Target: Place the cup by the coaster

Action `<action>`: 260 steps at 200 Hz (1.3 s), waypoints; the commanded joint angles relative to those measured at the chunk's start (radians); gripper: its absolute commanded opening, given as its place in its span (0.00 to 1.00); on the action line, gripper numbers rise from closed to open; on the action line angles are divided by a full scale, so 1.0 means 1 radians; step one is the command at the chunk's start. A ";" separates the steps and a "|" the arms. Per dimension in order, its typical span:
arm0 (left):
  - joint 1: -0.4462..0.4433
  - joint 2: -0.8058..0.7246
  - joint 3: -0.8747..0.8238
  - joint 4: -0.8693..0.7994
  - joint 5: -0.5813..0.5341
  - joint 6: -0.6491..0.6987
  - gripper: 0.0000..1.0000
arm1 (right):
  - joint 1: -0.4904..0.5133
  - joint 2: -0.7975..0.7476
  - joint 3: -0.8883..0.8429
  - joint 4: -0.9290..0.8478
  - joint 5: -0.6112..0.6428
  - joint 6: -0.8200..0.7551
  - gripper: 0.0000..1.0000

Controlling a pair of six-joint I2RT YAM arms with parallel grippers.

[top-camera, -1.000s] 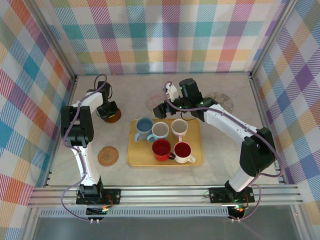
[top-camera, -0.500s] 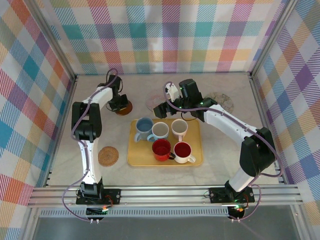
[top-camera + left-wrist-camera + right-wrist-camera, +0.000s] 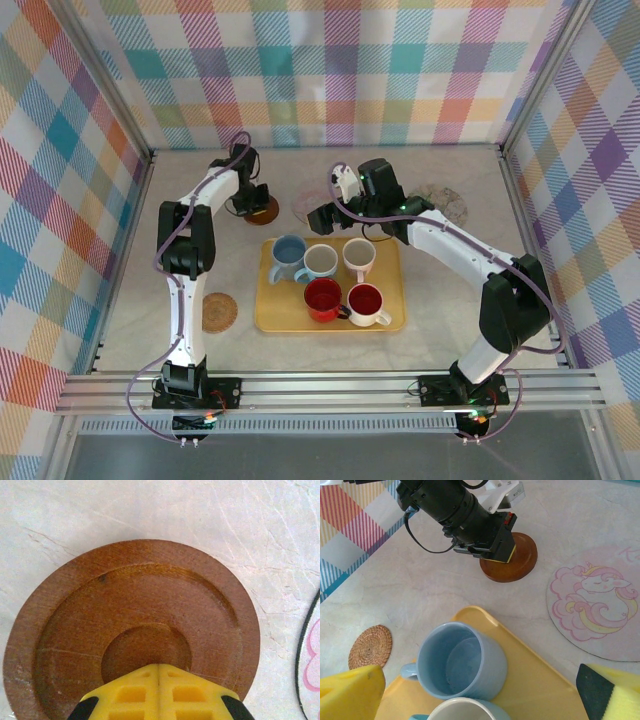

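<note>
blue cup [image 3: 457, 662] on yellow tray [image 3: 390, 318] | likely ceramic: rigid, slick glaze, chippable; pinch rim wall | right pincer [image 3: 319, 216] released, empty, near cup | left pincer [image 3: 158, 672] clenched over wooden coaster [image 3: 130, 605]

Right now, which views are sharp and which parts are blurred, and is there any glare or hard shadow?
Left wrist view: the wooden coaster is sharp, its grain clear. Right wrist view: the blue cup is sharp; the fingers of the open right end effector are blurred. Top external view: even light, no glare, only faint shadows around the yellow tray.
</note>
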 commanded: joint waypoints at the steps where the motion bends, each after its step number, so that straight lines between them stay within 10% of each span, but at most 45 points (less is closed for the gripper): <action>1: -0.019 0.036 -0.006 -0.103 0.021 0.028 0.00 | 0.007 -0.001 -0.006 0.014 0.018 -0.002 0.99; 260: -0.019 -0.041 0.112 -0.072 0.033 -0.042 0.18 | 0.007 -0.022 0.026 -0.026 -0.018 -0.028 0.99</action>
